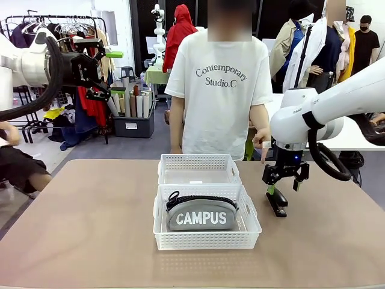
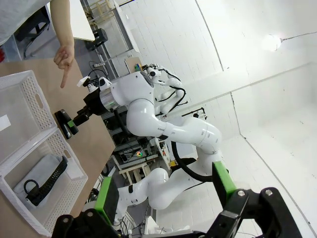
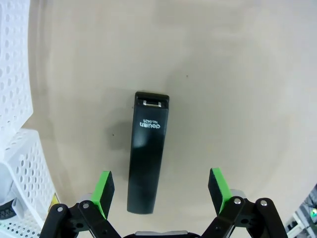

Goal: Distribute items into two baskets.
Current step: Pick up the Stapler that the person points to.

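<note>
- Left pincer (image 1: 111, 73): raised well clear of the bench (image 1: 90, 223), at 10 o'clock of the baskets. Jaws fully apart, holding nothing.
- Far basket (image 1: 198, 158): mid-bench. Near basket (image 1: 207, 239) touches it at 6 o'clock.
- Pouch (image 1: 201, 215): inside near basket.
- Stapler (image 1: 277, 203): flat on bench, at 3 o'clock of near basket.
- Right pincer (image 1: 283, 180): just above stapler. Jaws wide, pads (image 3: 104, 188) either side, gripping nothing.
</note>
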Motion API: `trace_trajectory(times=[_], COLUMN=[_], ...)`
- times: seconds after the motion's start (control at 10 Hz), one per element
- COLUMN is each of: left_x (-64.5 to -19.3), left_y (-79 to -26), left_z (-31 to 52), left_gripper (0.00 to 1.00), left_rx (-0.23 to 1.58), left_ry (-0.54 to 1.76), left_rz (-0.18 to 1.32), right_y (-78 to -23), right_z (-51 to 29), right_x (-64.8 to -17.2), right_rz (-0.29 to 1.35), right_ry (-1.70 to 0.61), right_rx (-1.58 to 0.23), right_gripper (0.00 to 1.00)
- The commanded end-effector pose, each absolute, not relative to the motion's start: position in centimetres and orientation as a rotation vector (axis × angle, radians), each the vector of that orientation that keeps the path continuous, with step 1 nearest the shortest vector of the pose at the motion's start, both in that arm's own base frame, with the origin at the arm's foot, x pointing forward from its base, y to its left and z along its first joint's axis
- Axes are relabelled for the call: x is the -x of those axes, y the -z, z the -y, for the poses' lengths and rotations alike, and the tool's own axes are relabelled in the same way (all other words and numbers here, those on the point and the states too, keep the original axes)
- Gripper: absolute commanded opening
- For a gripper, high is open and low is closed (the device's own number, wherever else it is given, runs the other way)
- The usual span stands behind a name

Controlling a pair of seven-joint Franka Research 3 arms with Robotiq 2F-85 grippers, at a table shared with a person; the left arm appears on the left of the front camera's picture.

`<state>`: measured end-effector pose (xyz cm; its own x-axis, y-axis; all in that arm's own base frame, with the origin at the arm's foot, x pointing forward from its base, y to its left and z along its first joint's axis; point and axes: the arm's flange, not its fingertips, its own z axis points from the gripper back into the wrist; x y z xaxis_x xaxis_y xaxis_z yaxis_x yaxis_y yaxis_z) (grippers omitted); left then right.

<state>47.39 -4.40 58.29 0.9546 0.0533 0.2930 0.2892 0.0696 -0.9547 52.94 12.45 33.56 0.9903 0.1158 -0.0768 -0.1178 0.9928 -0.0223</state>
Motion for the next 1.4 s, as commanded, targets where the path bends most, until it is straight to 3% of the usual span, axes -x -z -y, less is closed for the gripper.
trace_trajectory(times=[0.0, 0.2, 0.7, 1.3], left_x=[-47.3, -47.3, -47.3, -47.3], left_y=[-58.3, -58.3, -58.3, -58.3], left_z=[4.4, 4.4, 4.4, 4.4], left_gripper=[1.00, 1.00, 1.00, 1.00], left_rx=[1.499, 1.499, 1.499, 1.499], left_ry=[0.182, 0.182, 0.182, 0.182], left_rz=[0.279, 0.279, 0.279, 0.279], right_y=[-33.1, -32.6, -31.9, -34.3], right_z=[-13.5, -13.8, -13.8, -13.8], right_x=[-53.5, -53.3, -53.4, -53.1], right_rz=[-0.076, -0.078, -0.097, -0.083], right_ry=[-0.090, -0.071, -0.035, -0.020], right_rx=[0.038, 0.011, -0.008, -0.009], right_gripper=[1.00, 0.97, 0.03, 0.00])
